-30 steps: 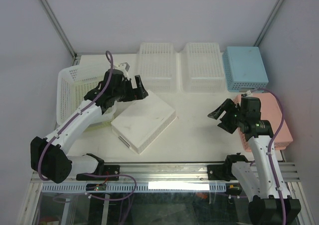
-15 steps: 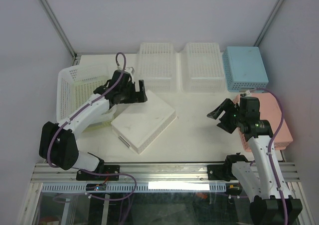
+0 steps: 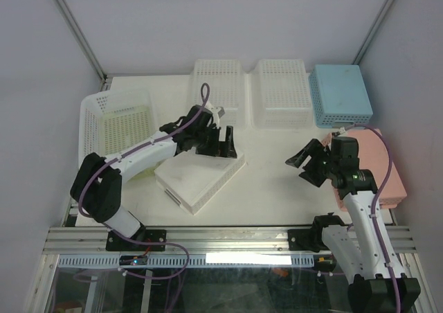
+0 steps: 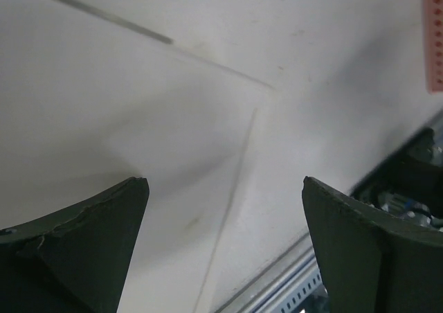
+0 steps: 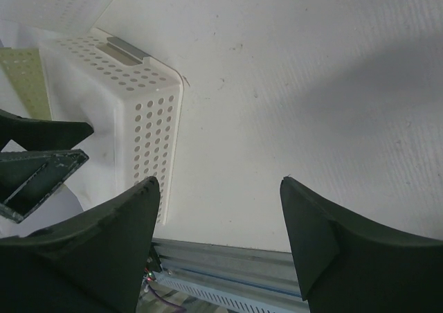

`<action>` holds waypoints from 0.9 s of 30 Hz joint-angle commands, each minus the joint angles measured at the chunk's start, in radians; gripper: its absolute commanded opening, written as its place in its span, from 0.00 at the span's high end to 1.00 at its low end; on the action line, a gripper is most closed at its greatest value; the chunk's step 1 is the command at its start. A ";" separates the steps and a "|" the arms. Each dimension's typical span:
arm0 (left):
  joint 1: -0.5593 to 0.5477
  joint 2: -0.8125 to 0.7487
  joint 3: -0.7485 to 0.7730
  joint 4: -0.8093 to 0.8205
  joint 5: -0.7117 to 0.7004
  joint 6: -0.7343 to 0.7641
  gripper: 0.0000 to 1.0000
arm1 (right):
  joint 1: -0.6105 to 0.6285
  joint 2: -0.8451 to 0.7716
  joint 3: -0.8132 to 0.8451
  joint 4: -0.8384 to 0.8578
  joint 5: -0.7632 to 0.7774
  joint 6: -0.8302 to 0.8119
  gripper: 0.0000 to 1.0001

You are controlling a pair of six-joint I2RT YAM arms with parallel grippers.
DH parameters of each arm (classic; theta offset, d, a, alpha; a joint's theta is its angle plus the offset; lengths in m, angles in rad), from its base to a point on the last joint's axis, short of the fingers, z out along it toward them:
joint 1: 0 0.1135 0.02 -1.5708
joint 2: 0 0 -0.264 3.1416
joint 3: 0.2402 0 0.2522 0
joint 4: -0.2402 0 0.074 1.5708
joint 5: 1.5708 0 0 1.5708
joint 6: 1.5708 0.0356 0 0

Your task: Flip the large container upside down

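The large container (image 3: 97,112) stands at the far left, open side up, white with perforated walls and a flared rim; something greenish shows through its base. My left gripper (image 3: 224,142) (image 4: 223,188) is away from it, to its right. That gripper hangs open over the far corner of a white basket with a smooth base (image 3: 201,171), holding nothing. Over bare table at the right, my right gripper (image 3: 305,162) (image 5: 220,185) is open and holds nothing.
Two smaller white perforated baskets (image 3: 218,91) (image 3: 282,91) and a blue one (image 3: 340,95) stand along the back. A pink basket (image 3: 377,167) lies at the right edge, beside the right arm. The smooth-based basket (image 5: 142,119) shows its perforated side in the right wrist view.
My left arm has swung right, from the large container's rim to above the smooth-based basket. The right arm has hardly moved. Both grippers stayed open.
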 commanded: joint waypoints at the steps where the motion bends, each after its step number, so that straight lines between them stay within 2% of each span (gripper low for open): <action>1: -0.099 0.075 0.018 0.146 0.241 -0.143 0.01 | 0.030 -0.022 -0.044 0.081 -0.042 0.040 0.26; 5: -0.135 0.090 0.038 0.276 0.377 -0.238 0.01 | 0.097 -0.032 -0.097 0.141 -0.046 0.107 0.26; 9: -0.083 0.006 0.097 0.235 0.367 -0.207 0.01 | 0.271 -0.015 -0.147 0.254 0.026 0.233 0.27; 13: 0.032 -0.097 0.170 0.079 0.281 -0.131 0.01 | 0.554 0.118 -0.120 0.377 0.221 0.346 0.27; 17: 0.083 -0.211 0.245 -0.049 0.079 -0.063 0.01 | 0.780 0.392 0.022 0.409 0.396 0.422 0.29; 21: 0.090 -0.294 0.261 -0.085 -0.099 -0.048 0.01 | 0.869 0.605 0.187 0.425 0.443 0.464 0.29; 27: 0.093 -0.329 0.243 -0.084 -0.104 -0.044 0.01 | 0.908 0.733 0.279 0.412 0.476 0.524 0.30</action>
